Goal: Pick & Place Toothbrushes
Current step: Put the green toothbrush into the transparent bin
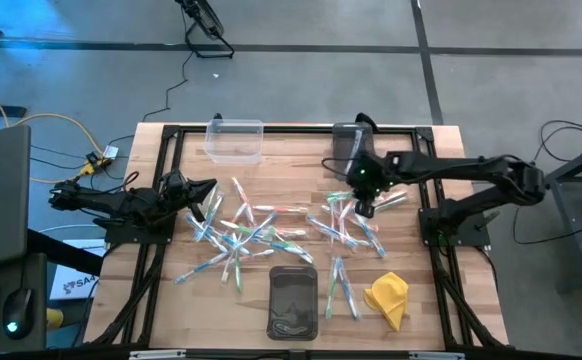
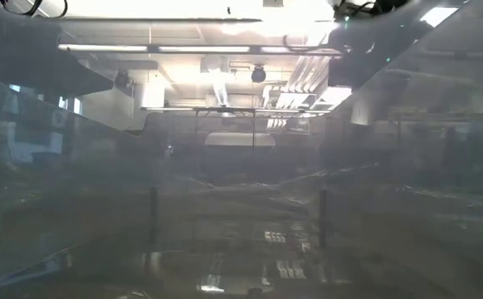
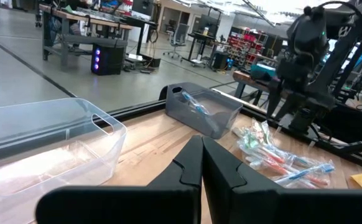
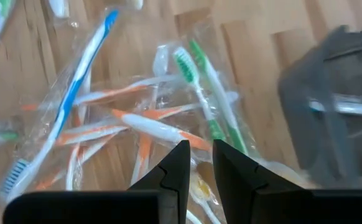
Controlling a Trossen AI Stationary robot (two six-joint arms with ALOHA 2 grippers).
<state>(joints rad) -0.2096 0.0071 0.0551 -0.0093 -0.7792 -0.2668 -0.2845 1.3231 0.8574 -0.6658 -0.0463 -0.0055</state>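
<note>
Many toothbrushes in clear wrappers lie scattered flat on the wooden table, one heap left of centre and one right of centre. My right gripper hangs over the right heap, pointing steeply down. In its wrist view its fingers stand a narrow gap apart with most likely a wrapped toothbrush between them, above orange-handled and green-handled toothbrushes. My left gripper is shut and empty, level above the table's left side.
A clear bin and a grey bin holding a blue toothbrush stand at the far edge. A dark bin sits at the near edge, with a yellow cloth to its right. The low view shows ceiling lights and ducts through haze.
</note>
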